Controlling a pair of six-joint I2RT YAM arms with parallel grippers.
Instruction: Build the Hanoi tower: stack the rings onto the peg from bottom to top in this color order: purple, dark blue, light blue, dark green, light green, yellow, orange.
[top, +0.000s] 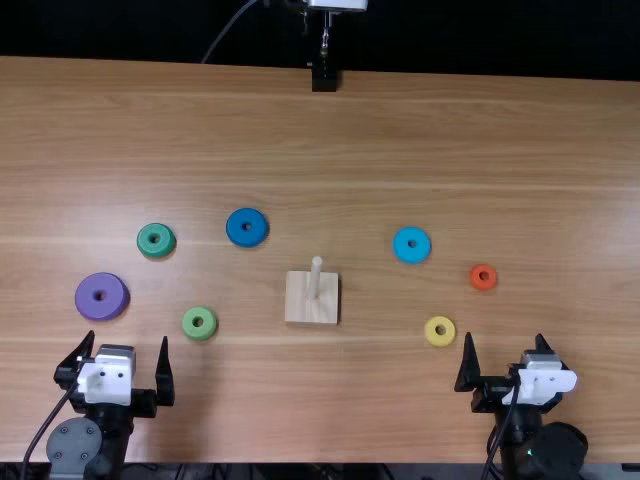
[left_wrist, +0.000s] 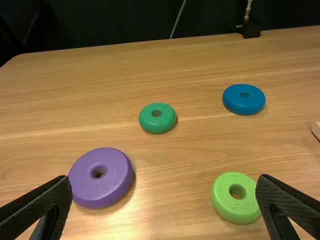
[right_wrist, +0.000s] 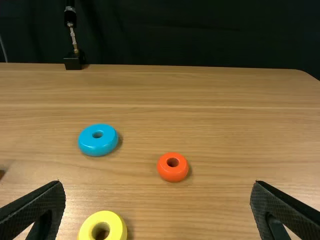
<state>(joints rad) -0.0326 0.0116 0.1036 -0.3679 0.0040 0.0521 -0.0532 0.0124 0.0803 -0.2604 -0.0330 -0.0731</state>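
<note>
Left end effector (top: 128, 338) and right end effector (top: 505, 337), both spread wide, toward near edge of table (top: 320, 410). Upright peg (top: 316, 280) between loosely spaced rings: purple (top: 113, 299), dark blue (top: 258, 230), dark green (top: 165, 243), light green (top: 207, 328) leftward; light blue (top: 403, 250), orange (top: 490, 281), yellow (top: 432, 334) rightward. Cut off: yellow, right wrist view; wooden base (top: 311, 312), left wrist view.

Seven rings (top: 114, 303) (yes, seven), one peg (top: 314, 280), one base (top: 312, 313)
</note>
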